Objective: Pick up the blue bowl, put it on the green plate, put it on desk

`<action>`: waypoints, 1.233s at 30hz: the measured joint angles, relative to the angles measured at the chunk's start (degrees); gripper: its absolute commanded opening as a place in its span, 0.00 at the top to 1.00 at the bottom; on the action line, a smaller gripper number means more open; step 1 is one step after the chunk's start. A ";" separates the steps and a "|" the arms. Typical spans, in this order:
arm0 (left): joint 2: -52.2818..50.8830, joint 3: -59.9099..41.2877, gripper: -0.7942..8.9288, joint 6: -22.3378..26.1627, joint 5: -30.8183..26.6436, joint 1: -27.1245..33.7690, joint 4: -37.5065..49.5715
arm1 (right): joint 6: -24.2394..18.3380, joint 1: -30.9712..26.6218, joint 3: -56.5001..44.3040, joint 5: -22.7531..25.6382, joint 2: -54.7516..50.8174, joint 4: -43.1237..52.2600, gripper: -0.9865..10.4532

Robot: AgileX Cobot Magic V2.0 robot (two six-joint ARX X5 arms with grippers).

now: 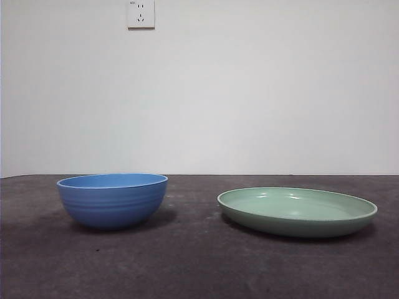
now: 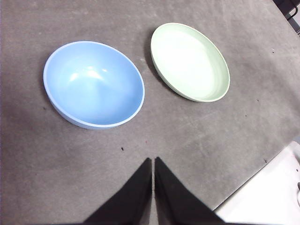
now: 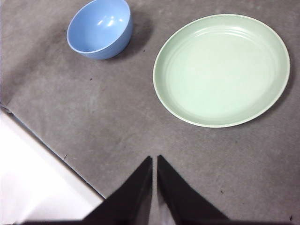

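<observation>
Blue bowl (image 1: 113, 200) beside green plate (image 1: 297, 212); only wrist views: left pincer (image 2: 153, 161), right pincer (image 3: 154, 159) together.

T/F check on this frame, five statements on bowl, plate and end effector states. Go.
1. The blue bowl sits on the green plate. False: the two stand apart on the desk, a strip of tabletop between them.
2. The bowl is upright and empty. True.
3. The left end effector is clamped on the bowl's rim. False: its jaws are shut on nothing, hanging clear of the bowl.
4. The right end effector is shut and holds nothing. True.
5. The plate has something lying in it. False: the plate is bare in both wrist views.
</observation>
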 measured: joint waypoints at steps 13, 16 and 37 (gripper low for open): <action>0.00 0.02 0.43 0.11 0.00 0.00 0.04 | -0.13 0.24 0.00 0.02 0.00 0.20 0.51; 0.00 0.02 0.43 0.11 0.00 0.00 0.04 | 0.31 0.24 0.00 0.00 0.00 0.48 0.51; 2.51 0.02 0.44 -1.01 -0.46 -0.44 2.34 | 0.35 0.24 0.00 0.00 0.00 0.55 0.51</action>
